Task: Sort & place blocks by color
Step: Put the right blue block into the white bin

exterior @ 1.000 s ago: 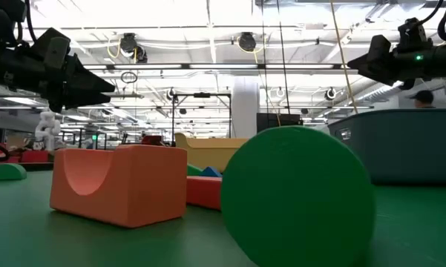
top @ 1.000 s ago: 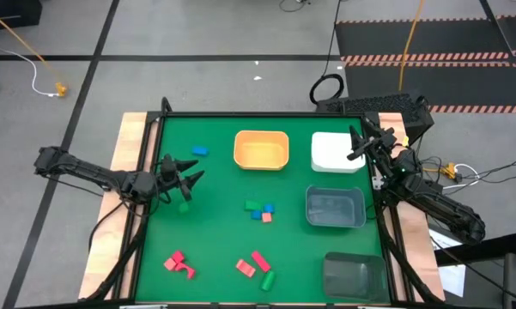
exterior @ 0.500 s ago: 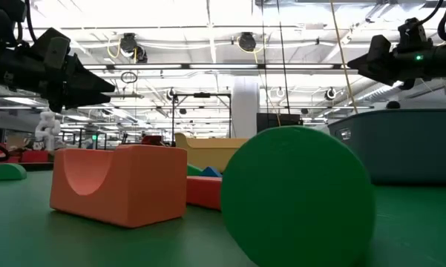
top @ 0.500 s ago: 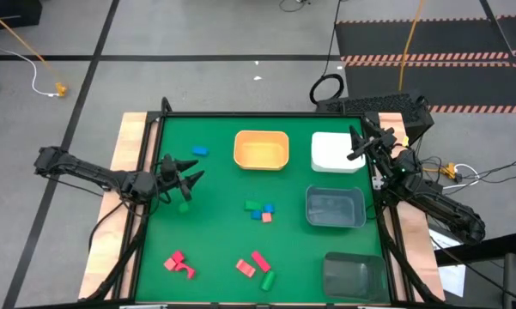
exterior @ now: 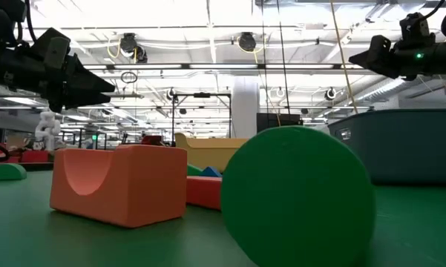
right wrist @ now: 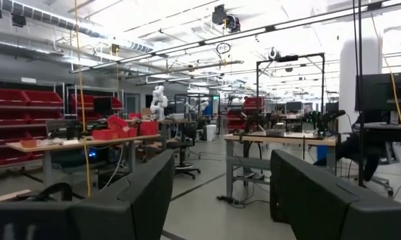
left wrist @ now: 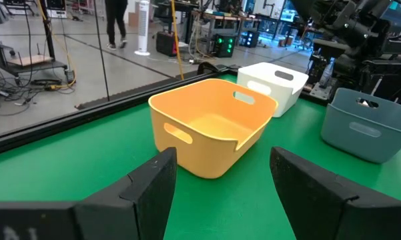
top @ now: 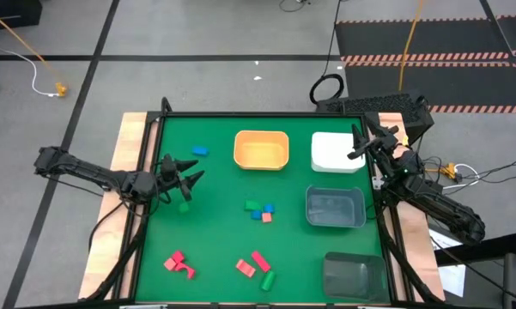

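Blocks (top: 259,209) sit scattered on the green table (top: 215,232): a mixed cluster at centre, red ones near the front edge, one blue by the orange bin (top: 261,149). Left gripper (top: 191,172) hovers at the left side, fingers spread, empty. Right gripper (top: 355,143) hangs over the white bin (top: 335,154), fingers apart too.
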